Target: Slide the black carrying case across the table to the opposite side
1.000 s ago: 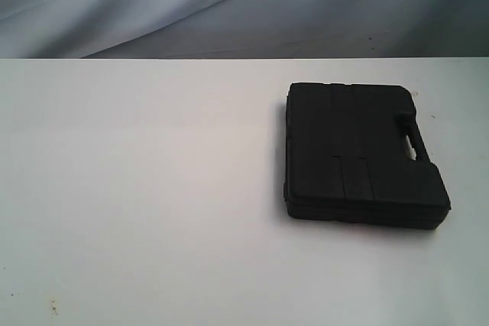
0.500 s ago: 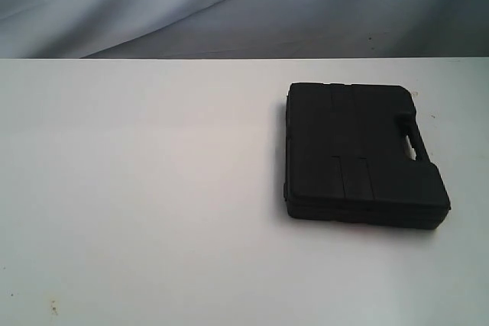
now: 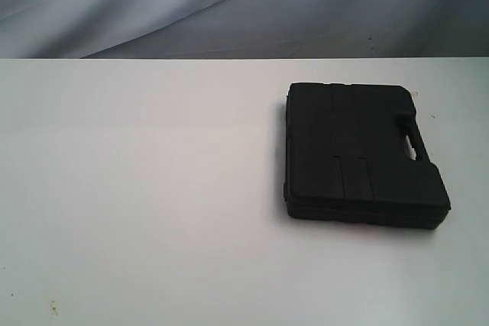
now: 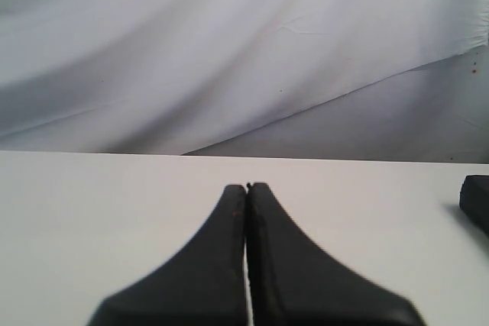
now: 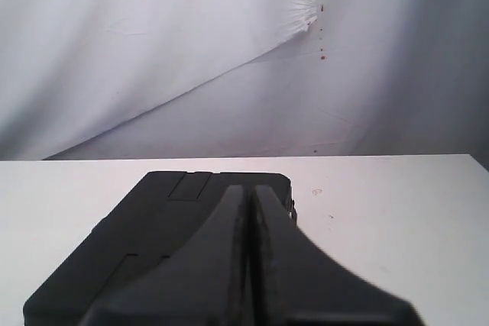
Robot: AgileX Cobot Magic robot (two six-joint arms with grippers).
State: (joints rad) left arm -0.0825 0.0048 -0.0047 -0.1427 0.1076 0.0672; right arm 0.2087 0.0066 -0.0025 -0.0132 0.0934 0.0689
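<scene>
Left claw (image 4: pixel 246 186) and right claw (image 5: pixel 249 188) clenched — black case (image 3: pixel 355 150) lies on table (image 3: pixel 137 188) toward right edge, room leftward.

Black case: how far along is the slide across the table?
Done: nothing; the black case lies on the right side of the table in the exterior view. In hand: the right gripper, shut, faces it without touching; left gripper shut. Left: the whole slide.

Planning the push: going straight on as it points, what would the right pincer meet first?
Probably the black case, just below the shut right pincer; height is unclear, so it might pass over.
</scene>
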